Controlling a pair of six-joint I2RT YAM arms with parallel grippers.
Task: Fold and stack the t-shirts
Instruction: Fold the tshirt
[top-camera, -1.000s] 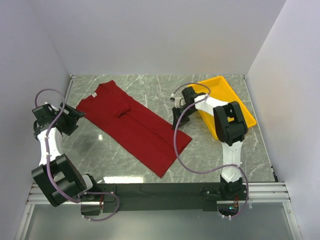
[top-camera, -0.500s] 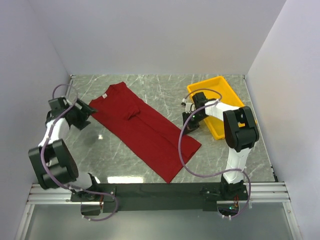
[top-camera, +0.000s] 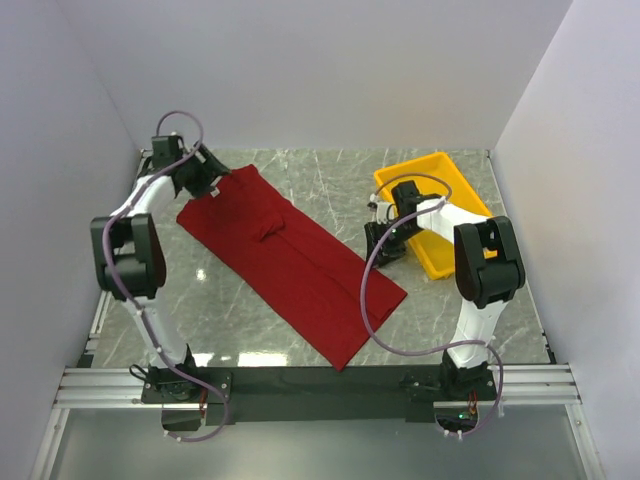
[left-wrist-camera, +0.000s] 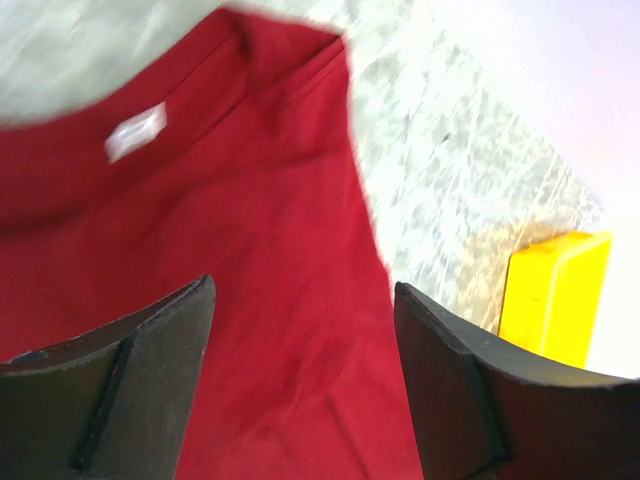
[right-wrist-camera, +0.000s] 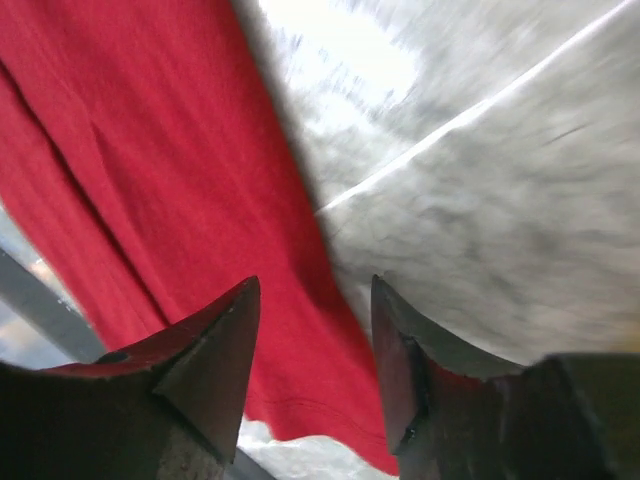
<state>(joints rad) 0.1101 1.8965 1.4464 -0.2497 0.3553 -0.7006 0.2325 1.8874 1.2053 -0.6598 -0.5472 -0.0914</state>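
Observation:
A dark red t-shirt (top-camera: 290, 262) lies as a long narrow strip slanting from the back left to the front middle of the marble table. My left gripper (top-camera: 212, 183) hovers open at its neck end. In the left wrist view the cloth (left-wrist-camera: 250, 270) fills the gap between my fingers (left-wrist-camera: 150, 350), and the white neck label (left-wrist-camera: 135, 131) shows ahead. My right gripper (top-camera: 383, 248) is open beside the shirt's right edge. The right wrist view shows red cloth (right-wrist-camera: 150, 180) and its hem under the gripper (right-wrist-camera: 315, 300), with nothing held.
A yellow tray (top-camera: 440, 170) stands at the back right, partly under my right arm, and also shows as a yellow tray (left-wrist-camera: 555, 300) in the left wrist view. White walls close in the table on three sides. A black rail (top-camera: 320, 380) runs along the front edge.
The shirt has slid to the right. My right gripper has opened beside the cloth's right edge. My left arm has swung from the left side to the shirt's neck end at the back.

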